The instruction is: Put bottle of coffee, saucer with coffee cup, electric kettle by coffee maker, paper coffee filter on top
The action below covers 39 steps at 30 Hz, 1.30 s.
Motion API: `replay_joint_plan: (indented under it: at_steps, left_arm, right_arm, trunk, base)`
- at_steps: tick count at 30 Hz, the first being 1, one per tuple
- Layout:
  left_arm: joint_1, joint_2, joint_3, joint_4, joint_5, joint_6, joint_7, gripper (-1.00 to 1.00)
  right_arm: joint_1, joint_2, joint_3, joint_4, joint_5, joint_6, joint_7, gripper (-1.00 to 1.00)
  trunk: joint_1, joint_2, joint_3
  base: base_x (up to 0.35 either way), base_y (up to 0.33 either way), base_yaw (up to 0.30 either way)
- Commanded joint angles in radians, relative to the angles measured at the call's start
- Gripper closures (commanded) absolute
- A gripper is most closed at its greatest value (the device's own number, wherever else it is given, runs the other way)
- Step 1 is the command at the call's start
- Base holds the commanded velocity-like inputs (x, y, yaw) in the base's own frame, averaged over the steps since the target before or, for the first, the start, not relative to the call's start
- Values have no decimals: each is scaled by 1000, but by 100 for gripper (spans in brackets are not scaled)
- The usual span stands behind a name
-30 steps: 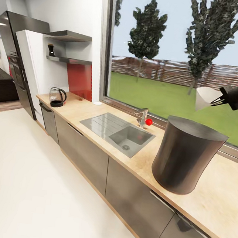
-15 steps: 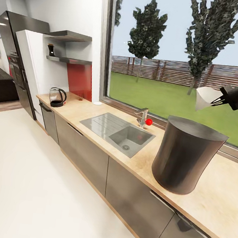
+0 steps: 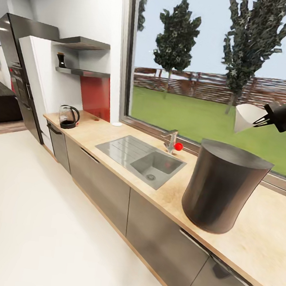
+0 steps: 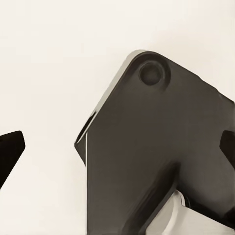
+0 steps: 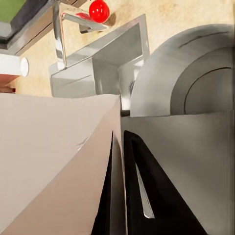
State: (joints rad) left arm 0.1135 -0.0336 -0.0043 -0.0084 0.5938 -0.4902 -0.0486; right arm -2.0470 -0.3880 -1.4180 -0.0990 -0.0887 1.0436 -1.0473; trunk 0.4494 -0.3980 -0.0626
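The dark grey coffee maker [image 3: 224, 189] stands on the wood-grain countertop [image 3: 265, 238] at the near right. My right gripper [image 3: 261, 120] hangs above and just behind its top, shut on the edge of a white paper coffee filter [image 3: 246, 117]. In the right wrist view the filter [image 5: 54, 161] is pinched between the dark fingers [image 5: 144, 196], with the coffee maker's top [image 5: 196, 83] beyond it. The glass kettle [image 3: 68, 117] sits at the counter's far left end. The coffee bottle [image 3: 61, 60] stands on the lower grey shelf [image 3: 84, 72]. A white saucer [image 3: 117, 123] lies by the window. My left gripper [image 4: 117, 149] is open.
A steel sink [image 3: 141, 157] with a faucet [image 3: 172, 140] and red knob [image 3: 179, 146] is set into the counter between kettle and coffee maker. A second shelf [image 3: 82, 43] hangs above the first. A fridge [image 3: 32, 80] stands at the far left. White floor [image 3: 38, 228] spreads before the cabinets.
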Motion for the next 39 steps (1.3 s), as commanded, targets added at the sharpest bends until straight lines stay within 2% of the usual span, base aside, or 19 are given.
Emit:
replay_joint_plan:
  at_steps: [1, 5, 8, 23, 33, 39]
  left_arm:
    - [0, 0, -1, -1, 8, 9, -5, -100]
    - [0, 0, 0, -2, 7, 53, -5, -100]
    - [0, -1, 0, -3, 6, 62, -5, -100]
    - [0, 0, 1, -5, 7, 62, -5, -100]
    - [0, -1, 1, -5, 7, 59, -5, -100]
    - [0, -2, 1, -5, 6, 59, -5, -100]
  right_arm:
    - [-1, 0, 2, -1, -12, 4, -12, 100]
    - [-1, 0, 3, -1, -11, 4, -15, 100]
    - [-1, -1, 4, -1, -11, 4, -16, 100]
    - [-1, -1, 5, -1, -7, 4, -3, 100]
    - [-1, 0, 7, -1, -5, 4, -17, 100]
    - [-1, 0, 7, -1, -4, 4, -17, 100]
  trunk:
    - [1, -2, -2]
    - [1, -2, -2]
    - [1, -2, -2]
    - [1, -2, -2]
    - [1, -2, -2]
    - [1, -2, -2]
  base:
    - [0, -164, 0]
    - [0, -236, 0]
    - [0, -231, 0]
    - [0, -28, 0]
    - [2, -2, 0]
    - [121, -146, 0]
